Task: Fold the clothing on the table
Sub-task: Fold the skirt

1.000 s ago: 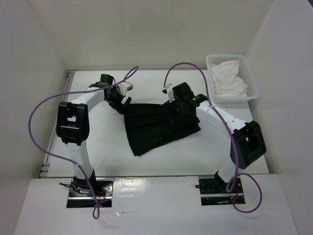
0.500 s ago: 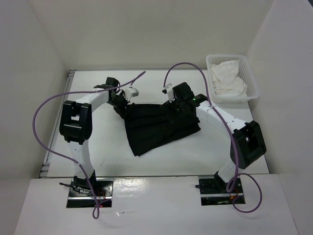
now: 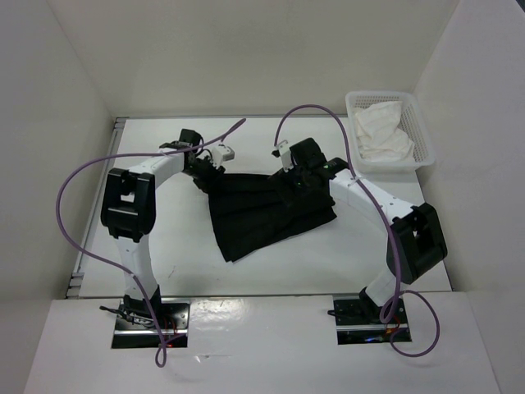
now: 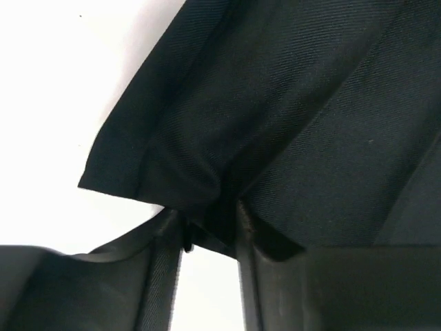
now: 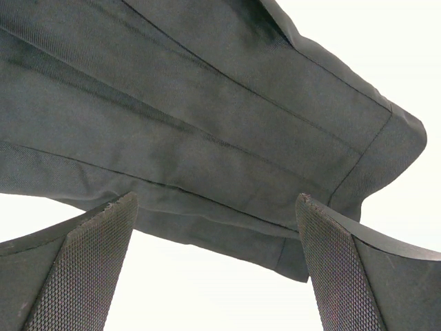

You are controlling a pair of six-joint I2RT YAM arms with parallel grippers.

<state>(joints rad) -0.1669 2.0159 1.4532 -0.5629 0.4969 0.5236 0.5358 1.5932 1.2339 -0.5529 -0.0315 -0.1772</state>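
Garment (image 3: 267,209), black woven cloth, lay creased at centre of table (image 3: 164,246); judged light, limp and unlikely to slip, best taken at hemmed corners. Left gripper (image 4: 207,214) at its 10 o'clock corner, jaws narrowed onto a hem fold. Right gripper (image 5: 215,200) at 1 o'clock edge, jaws wide, empty. Basket (image 3: 379,95) at 2 o'clock held white cloth (image 3: 381,135).

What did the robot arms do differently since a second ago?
The left gripper slid sideways to the far corner of the black garment and pinched its fingers onto the cloth edge. The right gripper stayed wide open over the other end. The cloth itself, the basket and the white cloth inside it did not visibly move.
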